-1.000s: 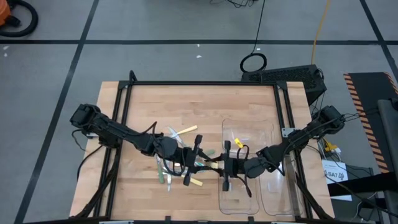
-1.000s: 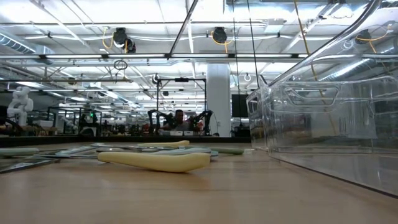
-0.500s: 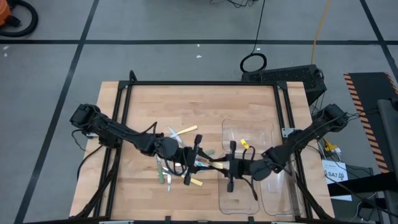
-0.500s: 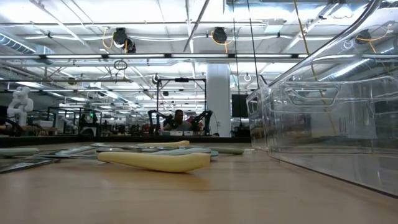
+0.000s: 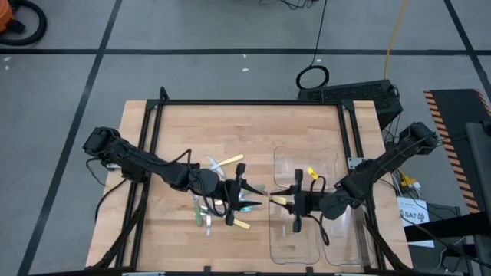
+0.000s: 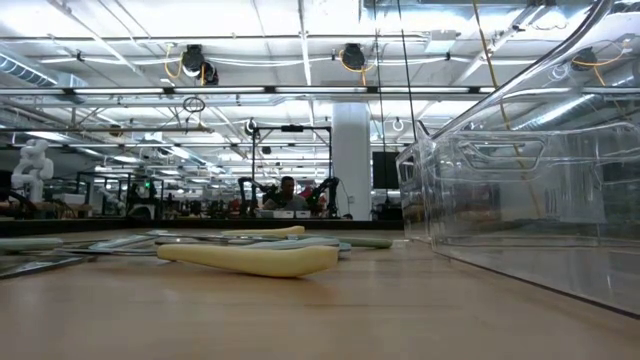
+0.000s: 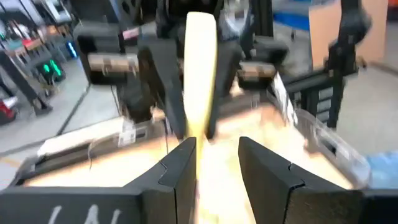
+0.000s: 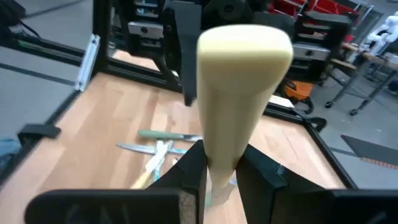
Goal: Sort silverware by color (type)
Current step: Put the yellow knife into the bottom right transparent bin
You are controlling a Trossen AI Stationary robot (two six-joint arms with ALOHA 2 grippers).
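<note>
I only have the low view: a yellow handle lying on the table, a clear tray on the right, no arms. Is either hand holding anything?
Observer: Yes. The right hand is shut on a yellow-handled utensil, as its wrist view shows.
Operator: Where is it over the table?
Observer: From above, it hangs at the edge of the clear tray on the side facing the pile.
Operator: And the left hand?
Observer: The left hand is open and empty, above the loose silverware, pointing toward the right one.

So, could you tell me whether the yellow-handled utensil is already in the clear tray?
Not yet. The right end effector grips the yellow-handled utensil above the clear tray, off its floor.
</note>
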